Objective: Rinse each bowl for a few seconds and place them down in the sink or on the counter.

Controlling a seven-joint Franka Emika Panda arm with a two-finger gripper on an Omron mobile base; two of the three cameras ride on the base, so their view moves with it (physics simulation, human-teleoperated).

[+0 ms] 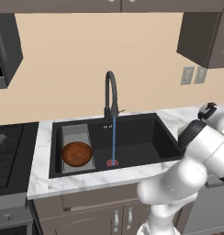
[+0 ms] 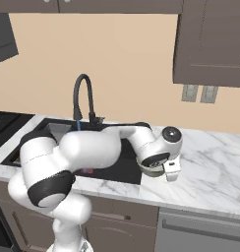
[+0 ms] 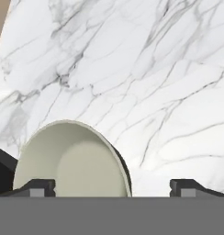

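On the counter (image 2: 210, 167), right of the sink (image 1: 146, 137): one pale bowl (image 3: 70, 160), cream-grey with a greenish inside, resting on the white marble close to the sink's right edge. In the hand view it lies low and left, its rim passing behind the left fingertip (image 3: 38, 187); the right fingertip sits well clear of it over bare marble. In the right base view the hand hides most of it.

Gripper (image 3: 111, 188): jaws wide apart, holding nothing. The bowl overlaps the left part of the gap between the tips; whether either tip touches it cannot be told. The hand hangs just above the counter at the sink's right edge, pointing down, with the white arm bent over the basin from the base.

Inside the sink, left end: one reddish-brown wood-like bowl (image 1: 77, 153), upright, sitting on the grey ribbed tray (image 1: 76, 133). It stands apart from the water.

Faucet (image 1: 111, 94): black gooseneck, mounted behind the basin at the middle, spout curving forward. A thin blue stream (image 1: 114, 137) falls straight from it onto the red drain (image 1: 112, 162) on the black basin floor.

Stovetop (image 1: 6, 151): black, left of the sink, beyond a strip of marble.

Wall: beige, with two grey outlets (image 2: 199, 93) above the right counter and dark cabinets (image 2: 210, 42) overhead.
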